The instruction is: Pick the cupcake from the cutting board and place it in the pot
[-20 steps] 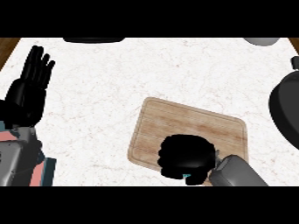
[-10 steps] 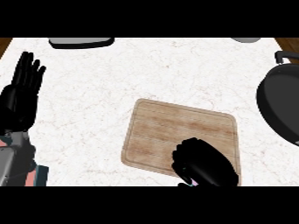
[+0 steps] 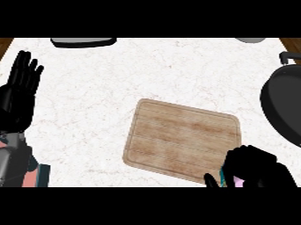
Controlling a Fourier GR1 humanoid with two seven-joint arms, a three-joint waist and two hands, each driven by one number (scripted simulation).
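- Pink and teal slivers of the cupcake peek out between the curled fingers of the right hand, low in the head view just off the near right corner of the cutting board; most of the cake is hidden by the hand.
- Fingers of the right hand are wrapped round the cupcake, so the step in hand looks like the carry toward the pot.
- To do it well, the robot would best keep the cupcake upright and lift it clear of the board's edge before swinging right.
- The dark pot stands at the right edge of the view, close to the right hand, only partly in view, with a handle at its far end and another at its near end.
- A sound approach would pass over the pot's near rim, stop above the open middle, then lower before the fingers let go, so the cake does not tip against the wall.
- The wooden board shows bare grain, with nothing left on it.
- The left hand rests at the left edge, fingers straight and upright, holding nothing.
- Two partly seen objects sit at the far edge of the white marbled counter; what they are cannot be told.
- No brand, label or writing can be read anywhere.
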